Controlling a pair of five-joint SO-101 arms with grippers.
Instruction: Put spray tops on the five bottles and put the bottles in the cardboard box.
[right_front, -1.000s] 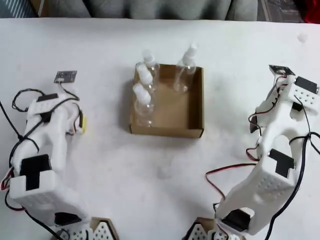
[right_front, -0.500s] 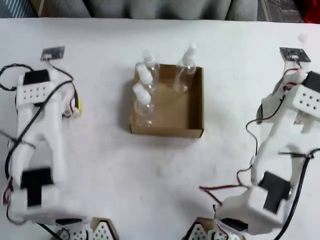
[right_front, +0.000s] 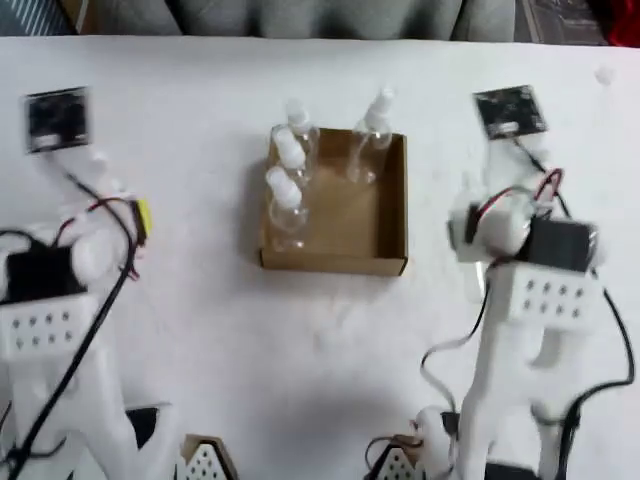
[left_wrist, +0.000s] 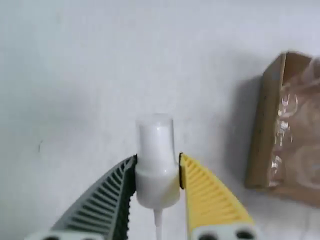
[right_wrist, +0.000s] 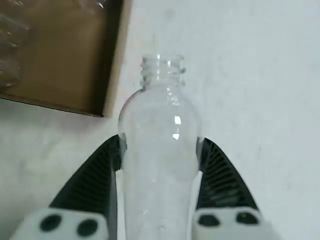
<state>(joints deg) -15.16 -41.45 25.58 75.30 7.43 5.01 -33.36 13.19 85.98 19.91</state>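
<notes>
My left gripper (left_wrist: 157, 162) is shut on a white spray top (left_wrist: 156, 150), its thin tube pointing back toward the wrist, above bare table left of the cardboard box (left_wrist: 270, 135). A clear bottle (right_wrist: 160, 145) with a bare threaded neck is gripped by my right gripper (right_wrist: 160, 145), just to the right of the box (right_wrist: 107, 65). In the high view the box (right_front: 385, 262) stands mid-table and holds several upright bottles (right_front: 285, 200) with spray tops. The left arm (right_front: 50, 290) is left of the box and the right arm (right_front: 540, 275) is right of it.
A small white scrap (right_front: 603, 74) lies at the far right of the table. The arm bases (right_front: 200, 462) sit at the front edge. Open white table (right_front: 320, 340) lies between the box and the bases.
Both arms have risen from low over the table. The right wrist has swung left toward the box, and the left wrist has moved further to the left.
</notes>
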